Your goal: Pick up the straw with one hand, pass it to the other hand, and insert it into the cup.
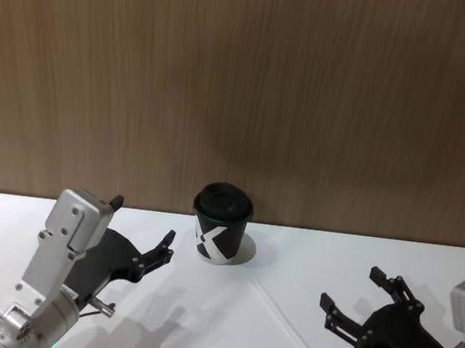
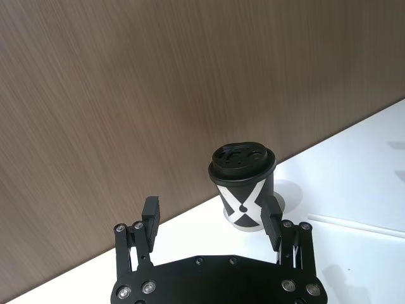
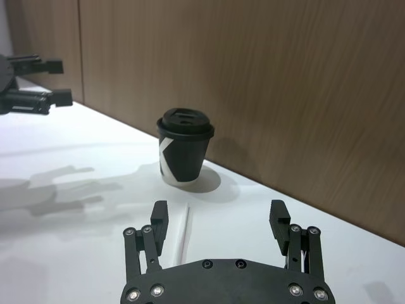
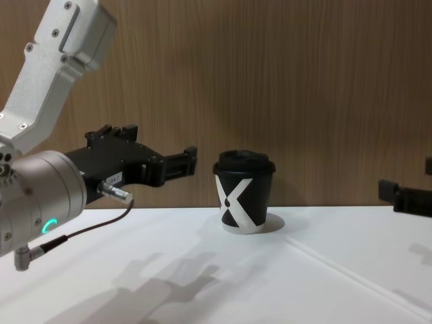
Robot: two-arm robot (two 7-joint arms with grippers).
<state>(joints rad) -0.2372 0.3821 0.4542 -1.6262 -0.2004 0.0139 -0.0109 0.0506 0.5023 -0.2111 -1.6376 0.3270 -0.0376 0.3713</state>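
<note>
The straw (image 3: 185,234) lies flat on the white worktop (image 1: 8,224), untouched. In the head view it runs as a faint diagonal from just right of the cup's base toward the lower right of the frame. The cup (image 1: 222,232) stands upright at the centre, lid on, close to the wooden wall (image 1: 244,74) at the back. The right pincer (image 1: 351,288) is at the lower right, released, its fingers spread wide and pointing toward the cup, with the straw on the worktop below and ahead of them. The left pincer (image 1: 143,220) is at the lower left, raised above the worktop, also released and empty, and aimed at the cup.
</note>
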